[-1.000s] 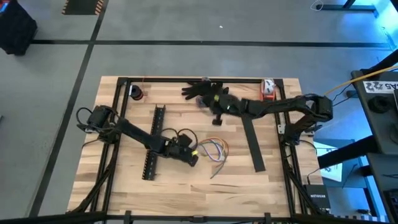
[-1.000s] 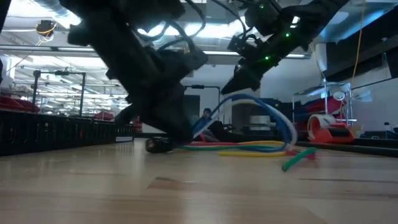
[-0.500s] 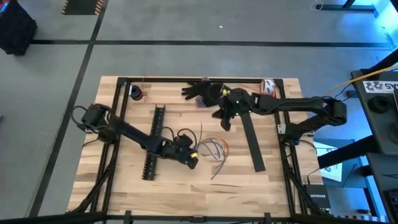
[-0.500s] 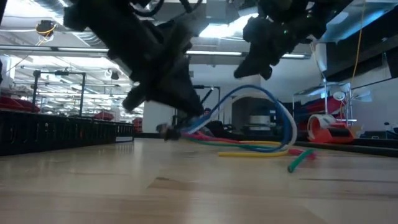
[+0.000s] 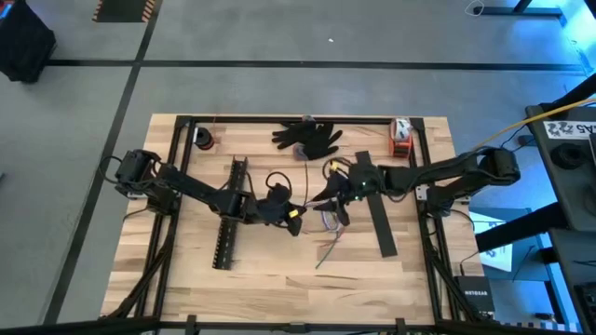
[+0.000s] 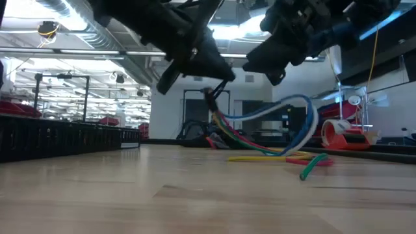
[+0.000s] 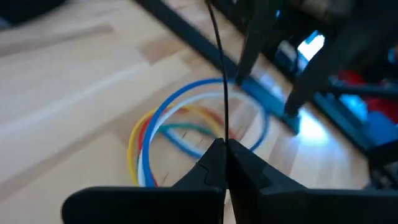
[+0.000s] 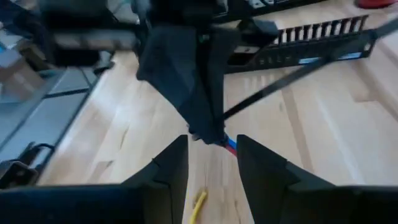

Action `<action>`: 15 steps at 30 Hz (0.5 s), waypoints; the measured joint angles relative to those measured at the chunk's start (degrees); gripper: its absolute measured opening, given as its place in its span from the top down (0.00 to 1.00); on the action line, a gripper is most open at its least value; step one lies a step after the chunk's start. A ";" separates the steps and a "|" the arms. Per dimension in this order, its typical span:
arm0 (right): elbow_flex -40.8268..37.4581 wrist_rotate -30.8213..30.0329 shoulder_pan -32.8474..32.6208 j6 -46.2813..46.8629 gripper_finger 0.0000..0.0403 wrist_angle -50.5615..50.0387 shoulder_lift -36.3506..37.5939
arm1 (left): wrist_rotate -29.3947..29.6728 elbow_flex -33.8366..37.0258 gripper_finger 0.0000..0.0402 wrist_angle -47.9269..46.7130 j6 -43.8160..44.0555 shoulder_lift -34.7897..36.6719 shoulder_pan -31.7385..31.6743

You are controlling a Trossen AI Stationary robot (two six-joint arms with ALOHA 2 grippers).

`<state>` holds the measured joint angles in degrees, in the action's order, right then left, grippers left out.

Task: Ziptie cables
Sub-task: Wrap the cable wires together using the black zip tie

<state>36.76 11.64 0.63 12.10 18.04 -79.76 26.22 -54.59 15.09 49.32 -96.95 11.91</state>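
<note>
High view shows my left gripper (image 5: 291, 216), clamped on the cables (image 5: 326, 216), has lifted their end mid-table while my right gripper (image 5: 337, 210), fingers apart, has closed in for tying.

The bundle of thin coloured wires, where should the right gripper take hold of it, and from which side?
Probably just below the left gripper, which pinches the bundle of thin coloured wires at its lifted end. There the strands run together; farther out they loop apart on the wooden table. The open right gripper should come from opposite the left one.
</note>
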 joint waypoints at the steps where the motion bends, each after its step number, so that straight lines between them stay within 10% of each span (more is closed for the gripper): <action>1: 0.03 -2.16 -0.72 0.10 0.68 0.09 -0.69 | -0.01 0.00 1.00 0.84 0.01 0.00 -0.36; 15: -0.01 -17.48 -4.35 19.69 0.68 2.18 -3.86 | 0.00 0.00 1.00 2.11 3.42 0.00 -4.52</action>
<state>36.75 -5.83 -3.72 31.79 20.22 -83.62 26.22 -54.59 17.20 52.74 -96.95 7.39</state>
